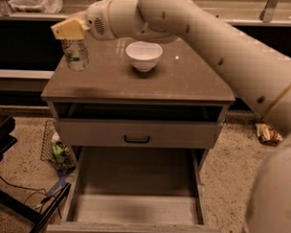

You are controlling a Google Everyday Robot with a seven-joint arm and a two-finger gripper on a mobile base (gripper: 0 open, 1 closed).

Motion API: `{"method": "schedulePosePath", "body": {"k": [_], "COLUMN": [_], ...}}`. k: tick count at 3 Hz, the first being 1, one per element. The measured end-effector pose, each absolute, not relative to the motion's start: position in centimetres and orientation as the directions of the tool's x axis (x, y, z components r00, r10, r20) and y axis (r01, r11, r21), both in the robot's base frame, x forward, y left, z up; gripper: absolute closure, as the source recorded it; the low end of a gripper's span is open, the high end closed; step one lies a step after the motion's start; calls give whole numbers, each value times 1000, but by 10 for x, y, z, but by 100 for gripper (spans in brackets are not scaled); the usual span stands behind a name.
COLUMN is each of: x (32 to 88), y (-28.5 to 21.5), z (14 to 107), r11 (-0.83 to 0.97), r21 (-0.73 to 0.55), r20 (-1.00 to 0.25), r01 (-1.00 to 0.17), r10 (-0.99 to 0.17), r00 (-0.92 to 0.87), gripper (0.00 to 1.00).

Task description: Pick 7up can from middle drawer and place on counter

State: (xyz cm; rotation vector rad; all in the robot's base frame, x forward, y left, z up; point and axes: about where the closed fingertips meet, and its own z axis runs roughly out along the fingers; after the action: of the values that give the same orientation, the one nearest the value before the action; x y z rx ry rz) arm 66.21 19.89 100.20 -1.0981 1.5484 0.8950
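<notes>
My gripper (71, 35) is at the upper left, over the counter's (137, 84) back left part, shut on the top of the 7up can (75, 54). The can is white-silver with green markings and hangs upright below the fingers. Its base is clear of the counter surface. The middle drawer (133, 204) is pulled out, and its pale floor holds nothing. My arm reaches in from the right, above the counter.
A white bowl (144, 55) stands on the counter to the right of the can. A shut drawer front with a black handle (136, 138) is above the open drawer. A wire basket (55, 151) and cables lie on the floor at left, and a wrapper (267, 133) at right.
</notes>
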Motion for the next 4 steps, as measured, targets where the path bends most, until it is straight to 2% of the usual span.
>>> {"method": "schedulePosePath", "body": {"k": [2,3,4], "x": [711,710,709], "y": [234,236,239], "z": [941,938,937], "r11": [322,318,314], "r21": [72,74,76], "r20": [-949,-949,-948], "r01": [-944,-945,-946], "r10": [-268,-270,-271], "r00": [-164,-166,-166], "gripper": [100,84,61]}}
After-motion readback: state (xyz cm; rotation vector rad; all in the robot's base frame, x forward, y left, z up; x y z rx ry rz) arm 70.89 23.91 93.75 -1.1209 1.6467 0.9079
